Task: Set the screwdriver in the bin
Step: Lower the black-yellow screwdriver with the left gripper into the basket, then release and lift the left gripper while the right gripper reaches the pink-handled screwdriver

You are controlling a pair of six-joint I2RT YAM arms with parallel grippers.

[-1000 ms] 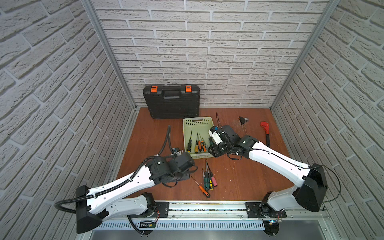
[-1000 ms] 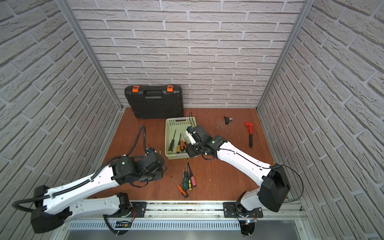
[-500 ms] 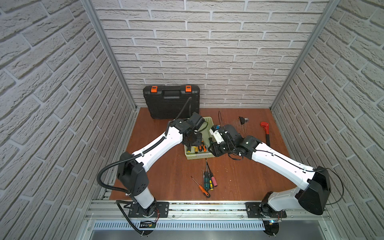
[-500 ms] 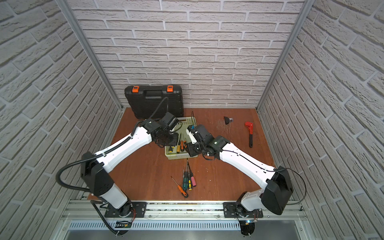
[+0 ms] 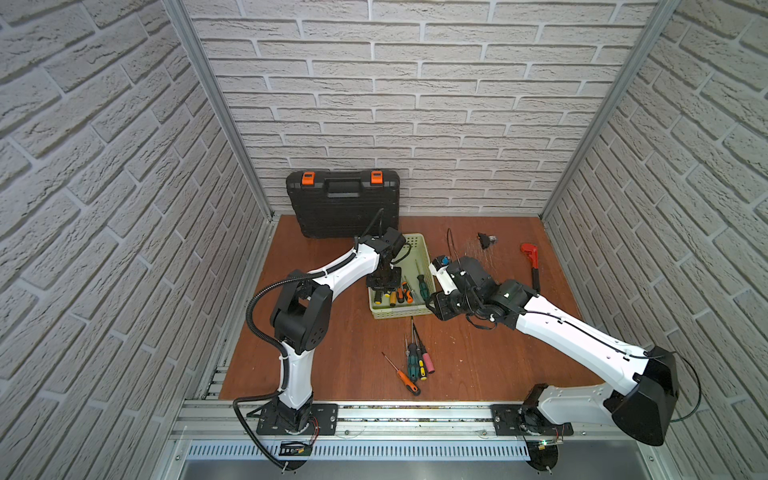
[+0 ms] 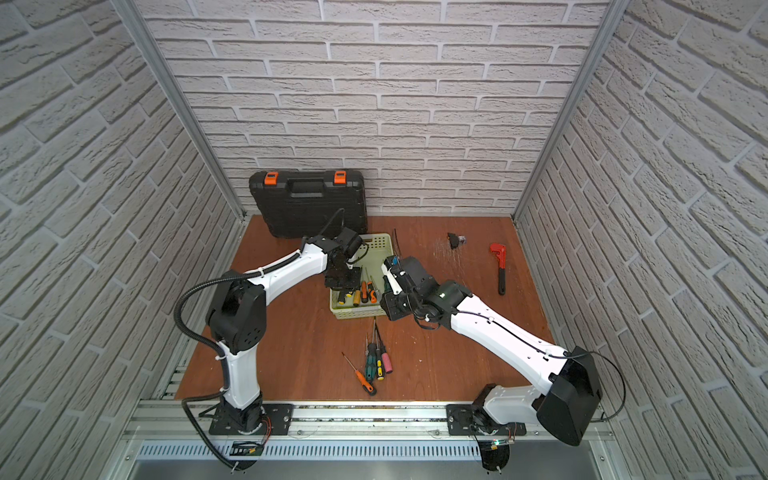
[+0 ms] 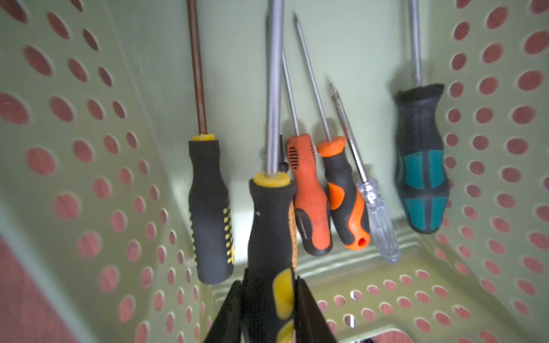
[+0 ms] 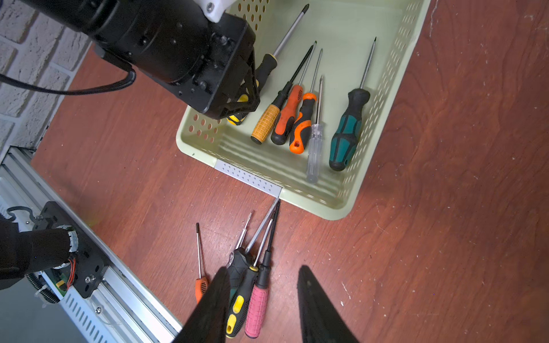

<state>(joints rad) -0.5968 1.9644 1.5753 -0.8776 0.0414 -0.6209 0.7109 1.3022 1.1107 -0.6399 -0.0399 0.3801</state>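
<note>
A black and yellow screwdriver [image 7: 271, 234] is clamped by its handle in my left gripper [image 7: 269, 297], which is shut on it. That gripper [image 5: 384, 284] sits low inside the pale green bin [image 5: 399, 313], at its left near part, between the perforated walls [image 7: 89, 148]. Several other screwdrivers [image 8: 297, 118] lie on the bin's floor. My right gripper [image 8: 263, 271] stands open and empty above the table, by the bin's near right corner [image 6: 388, 307]. Below it lies a loose cluster of screwdrivers [image 8: 252, 291].
A black tool case [image 5: 343, 203] with orange latches leans on the back wall behind the bin. A red pipe wrench [image 5: 532, 262] and a small black part [image 5: 484, 240] lie at the back right. The loose screwdrivers [image 5: 415, 361] lie ahead of the front rail.
My left arm has swung from the front left of the table to the bin, and its gripper now sits low inside it. My right arm has barely moved.
</note>
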